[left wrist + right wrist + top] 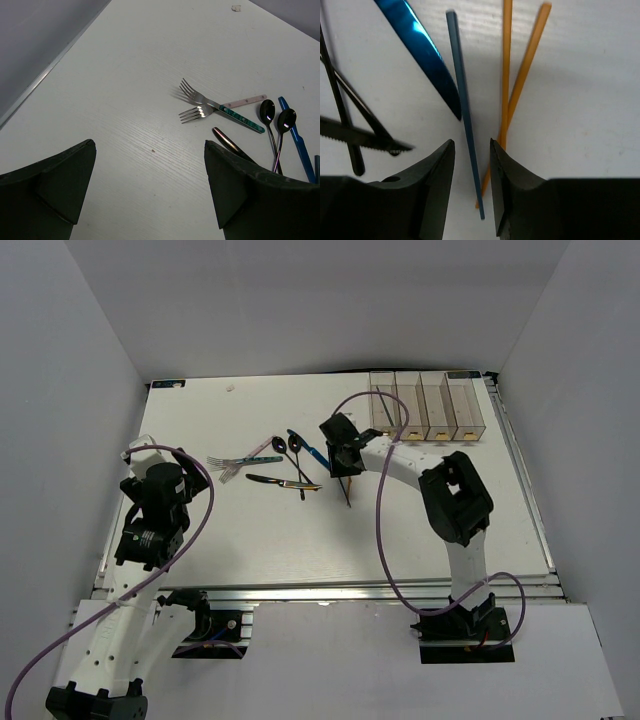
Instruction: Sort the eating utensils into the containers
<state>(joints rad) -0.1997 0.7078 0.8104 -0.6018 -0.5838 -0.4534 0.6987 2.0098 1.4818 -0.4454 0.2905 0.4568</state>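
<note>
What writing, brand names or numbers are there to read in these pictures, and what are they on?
No text is readable in any view.
Yellowish tags on the clear bins: too small to read.
Small dark strip at the table's far left corner: too small to read.
Forks and spoons: no marks show.

The left arm (152, 508) and the right arm (456, 502) pair white link shells with black joint housings. A purple cable (380, 530) loops along each, ending at black base plates (468, 640) on the near side of the aluminium rail (320, 592). The right gripper (471, 145) has matte black wedge fingers (425, 192).
</note>
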